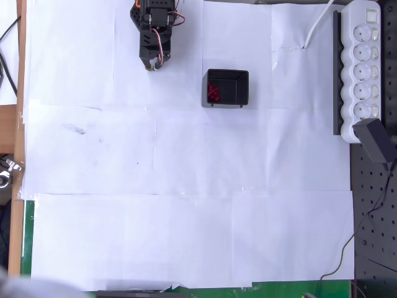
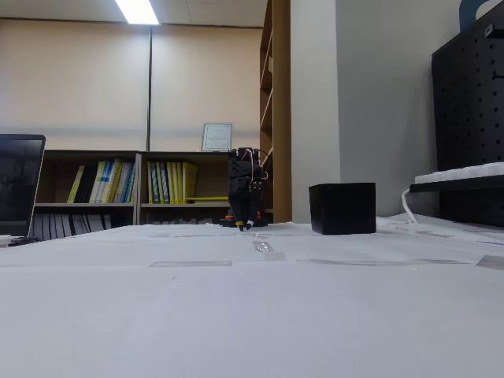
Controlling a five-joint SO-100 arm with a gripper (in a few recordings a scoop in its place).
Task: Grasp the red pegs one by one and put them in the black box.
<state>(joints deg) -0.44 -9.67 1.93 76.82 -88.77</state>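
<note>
Overhead view: red pegs (image 1: 213, 92) clustered inside rectangular black box (image 1: 227, 88); pincer (image 1: 153, 63) seemingly closed.

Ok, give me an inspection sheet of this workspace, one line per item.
Surface: white paper sheets taped over the table, faint smudges at the overhead view's left.
Job's things: black box upright; red pegs heaped inside it, none seen loose on the paper.
Clutter: nothing seen on the paper.
Grippers: gripper low over the paper, apart from the box; open or shut cannot be told.
Cables: white lead from the power strip; thin dark wire at right.
Surroundings: black pegboard, bookshelves, laptop.
</note>
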